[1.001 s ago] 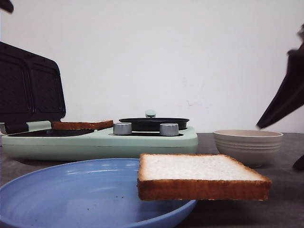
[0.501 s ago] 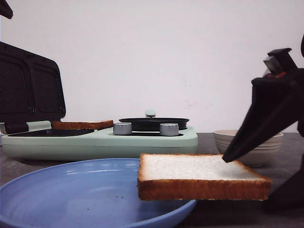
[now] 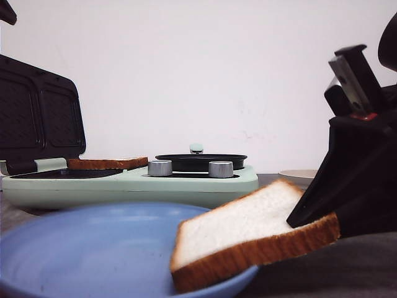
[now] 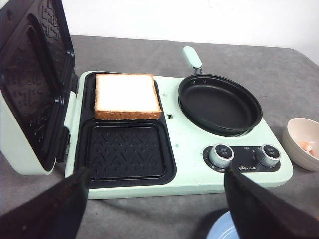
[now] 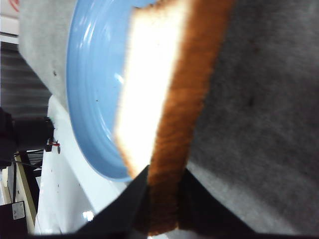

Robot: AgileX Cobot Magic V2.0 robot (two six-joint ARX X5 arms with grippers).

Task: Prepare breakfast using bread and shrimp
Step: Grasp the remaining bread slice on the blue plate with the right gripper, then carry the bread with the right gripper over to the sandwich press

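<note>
One slice of bread (image 3: pixel 242 226) leans on the rim of the blue plate (image 3: pixel 80 248), its right end raised. My right gripper (image 3: pixel 313 223) is shut on that end's brown crust. The right wrist view shows the crust pinched between the black fingers of the gripper (image 5: pixel 164 174), with the bread (image 5: pixel 149 84) over the plate (image 5: pixel 87 89). A second slice (image 4: pixel 126 93) lies flat on the far grill plate of the mint sandwich maker (image 4: pixel 199 164). My left gripper (image 4: pixel 155 199) hangs open and empty above the table in front of it. Pink shrimp (image 4: pixel 305 145) lie in a beige bowl (image 4: pixel 299 149).
The sandwich maker's black lid (image 4: pixel 30 84) stands open on the left. A black pan (image 4: pixel 219 102) with a mint handle sits on its right half, with two silver knobs (image 4: pixel 221 154) in front. The bowl's rim (image 3: pixel 298 176) peeks out behind the right arm.
The right gripper came in from the right, shut on the slice's right edge and lifted it, so the flat slice now slopes up to the right. The left arm stayed put.
</note>
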